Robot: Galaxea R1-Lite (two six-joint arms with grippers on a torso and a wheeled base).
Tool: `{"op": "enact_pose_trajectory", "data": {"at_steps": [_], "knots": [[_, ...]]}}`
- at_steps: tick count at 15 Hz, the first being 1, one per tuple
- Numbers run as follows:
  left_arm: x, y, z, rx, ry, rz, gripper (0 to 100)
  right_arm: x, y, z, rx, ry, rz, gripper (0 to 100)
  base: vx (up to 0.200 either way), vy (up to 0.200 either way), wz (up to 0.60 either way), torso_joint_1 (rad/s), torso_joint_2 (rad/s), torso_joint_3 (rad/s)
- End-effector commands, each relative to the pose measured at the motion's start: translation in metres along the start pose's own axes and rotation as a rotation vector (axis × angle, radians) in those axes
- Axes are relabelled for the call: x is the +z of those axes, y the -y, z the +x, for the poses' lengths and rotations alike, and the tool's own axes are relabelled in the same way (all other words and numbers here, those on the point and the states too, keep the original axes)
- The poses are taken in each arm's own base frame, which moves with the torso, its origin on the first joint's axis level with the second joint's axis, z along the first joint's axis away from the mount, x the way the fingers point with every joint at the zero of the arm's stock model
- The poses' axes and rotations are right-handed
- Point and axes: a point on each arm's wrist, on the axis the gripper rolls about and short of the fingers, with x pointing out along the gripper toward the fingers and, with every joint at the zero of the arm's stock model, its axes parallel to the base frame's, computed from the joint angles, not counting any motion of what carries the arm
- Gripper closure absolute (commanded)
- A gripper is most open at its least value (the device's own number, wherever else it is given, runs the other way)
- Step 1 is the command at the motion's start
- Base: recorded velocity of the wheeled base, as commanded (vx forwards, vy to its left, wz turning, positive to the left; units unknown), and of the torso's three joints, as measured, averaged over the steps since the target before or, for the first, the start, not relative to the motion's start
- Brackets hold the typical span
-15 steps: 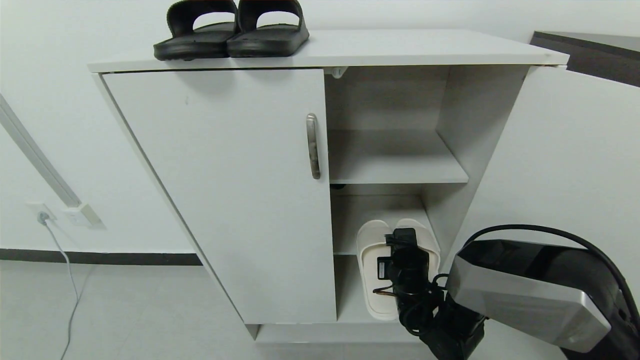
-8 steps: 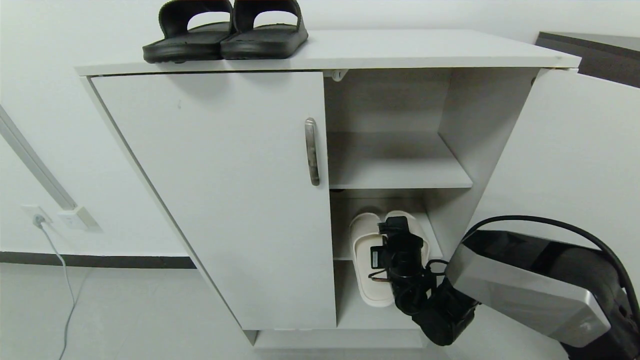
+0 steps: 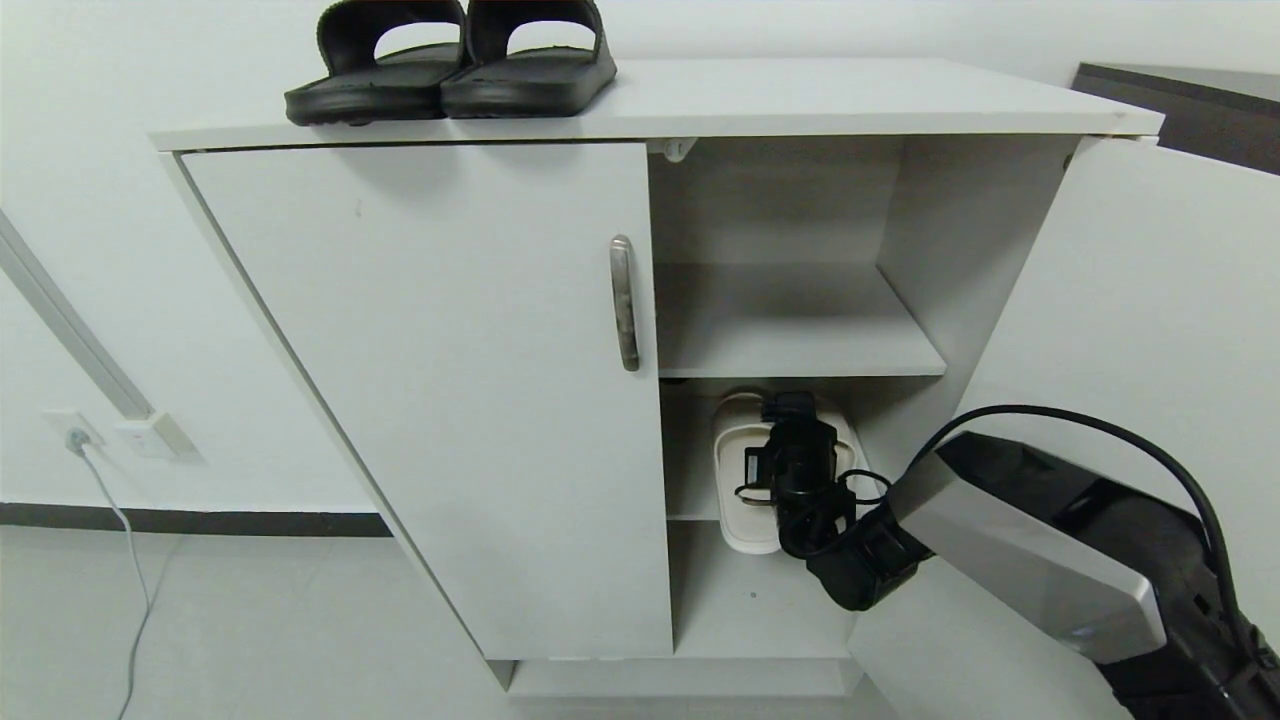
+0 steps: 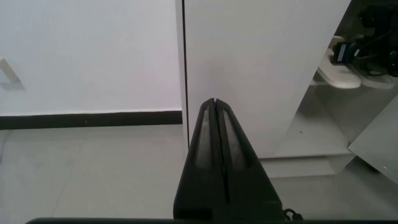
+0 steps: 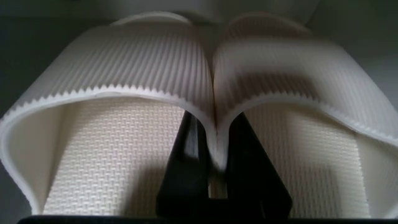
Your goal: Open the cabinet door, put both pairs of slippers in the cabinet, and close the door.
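Cabinet door open: done. Right gripper clamps the white slippers, resting partly on the middle shelf at 5 o'clock. Black slippers sit on top at 11 o'clock, not yet stowed. Door closing remains. Left gripper is closed and empty.

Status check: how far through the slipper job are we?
Done: the right cabinet door stands open. In hand: the right gripper pinches the white slippers together, partway over the lower shelf, heels overhanging its edge. Left: release them, stow the black slippers sitting on the cabinet top, close the door.
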Motion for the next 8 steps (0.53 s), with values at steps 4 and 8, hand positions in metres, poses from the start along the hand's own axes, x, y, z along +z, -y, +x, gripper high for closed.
{"op": "enact_pose_trajectory", "data": {"at_steps": [4, 8], "knots": [[0.0, 0.0, 0.0, 0.001, -0.001, 0.0, 100, 0.0, 0.003, 0.023, 0.031, 0.002, 0.007, 100, 0.0, 0.0, 0.0, 0.0, 0.0, 0.0], [0.0, 0.0, 0.0, 0.001, -0.001, 0.0, 100, -0.005, 0.001, 0.031, 0.025, -0.017, -0.007, 100, 0.0, 0.0, 0.0, 0.0, 0.0, 0.0]]}}
